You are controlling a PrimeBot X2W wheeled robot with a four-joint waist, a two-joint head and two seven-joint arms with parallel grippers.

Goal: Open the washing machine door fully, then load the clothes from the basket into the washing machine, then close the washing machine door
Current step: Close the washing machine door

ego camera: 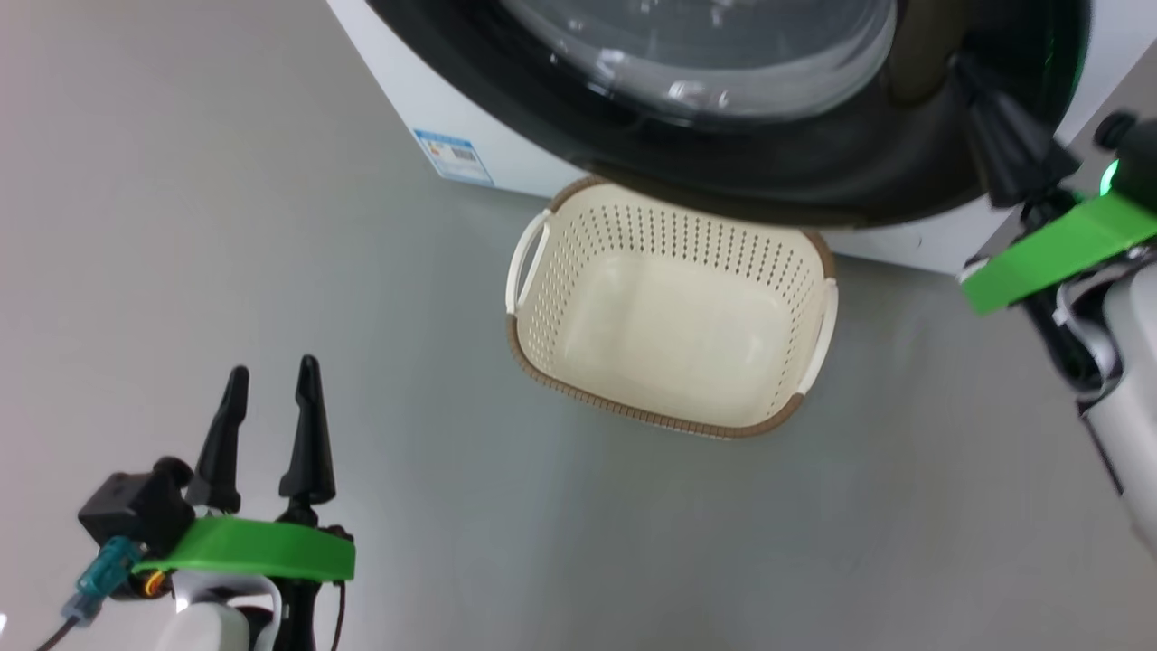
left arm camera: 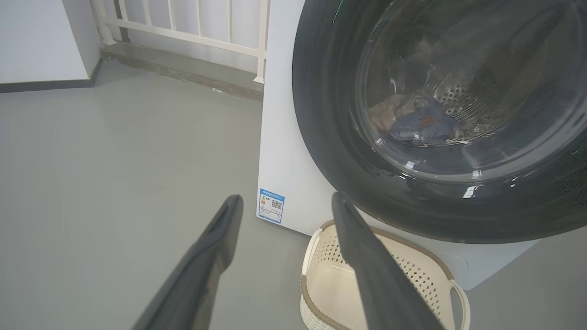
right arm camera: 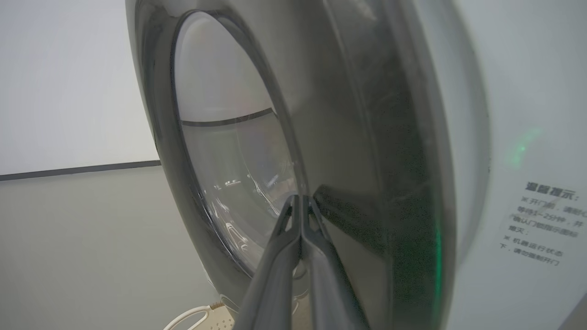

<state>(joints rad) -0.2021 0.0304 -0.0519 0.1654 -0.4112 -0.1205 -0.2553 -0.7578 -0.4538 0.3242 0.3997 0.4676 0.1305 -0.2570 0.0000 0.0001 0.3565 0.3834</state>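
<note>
Pressing the door point(right arm camera: 348, 137) shut with the right hand point(right arm camera: 300, 201), pinched together, steadily and squarely until latched; holding the spread left hand point(ego camera: 273, 366) clear.

Bare floor point(ego camera: 226, 226) lies open left of the basket point(ego camera: 669, 235) (which sits just under the washing machine door point(ego camera: 768, 172)); the door seems shut, blocking the drum point(left arm camera: 463, 98).

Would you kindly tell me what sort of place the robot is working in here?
Likely a home laundry area, perhaps a balcony: a white front-loading washing machine, a perforated laundry basket on the bare grey floor, and a white railing behind.
</note>
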